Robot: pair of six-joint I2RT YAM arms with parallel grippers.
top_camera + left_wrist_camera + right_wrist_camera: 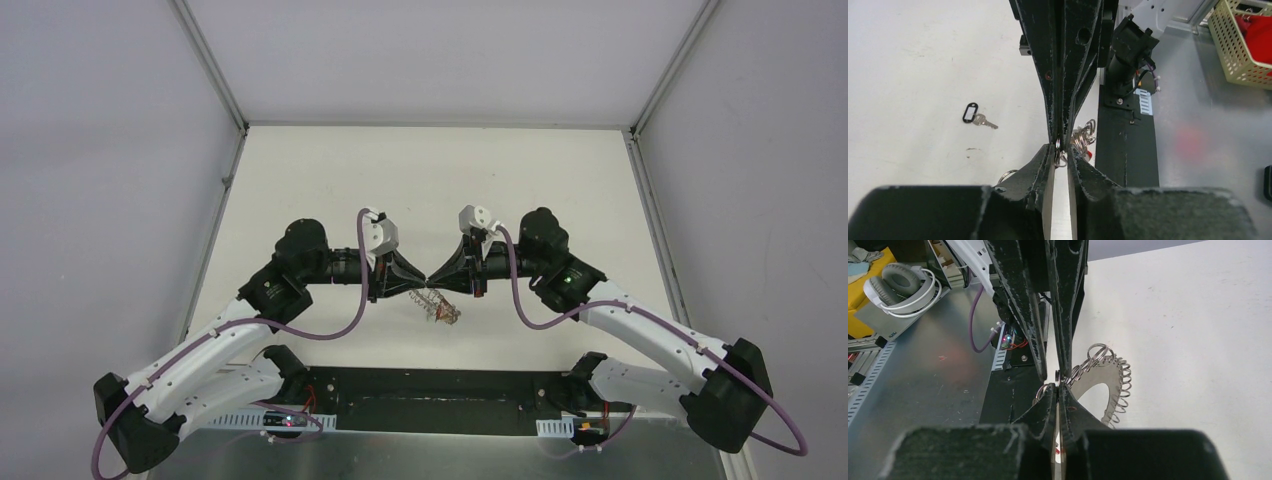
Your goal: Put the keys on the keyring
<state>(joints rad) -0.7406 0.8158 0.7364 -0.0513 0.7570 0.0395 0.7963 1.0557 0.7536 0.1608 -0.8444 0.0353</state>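
One black-tagged key on white table

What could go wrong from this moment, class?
1. Only the right gripper seems to pinch one small loop; a slip may drop the keyring.
2. The tips nearly touch, so pulling might knock them together.
3. The black key lies apart on the table, and only the left gripper is free.

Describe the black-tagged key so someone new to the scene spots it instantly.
In the left wrist view, start at the white table and look left of the keyring, which is pinched at the middle of the frame. The black-tagged key lies flat there on its own, touching nothing. Unlike the keyring's bare wire loops, it is a small silver key with an oblong black tag that has a pale window.
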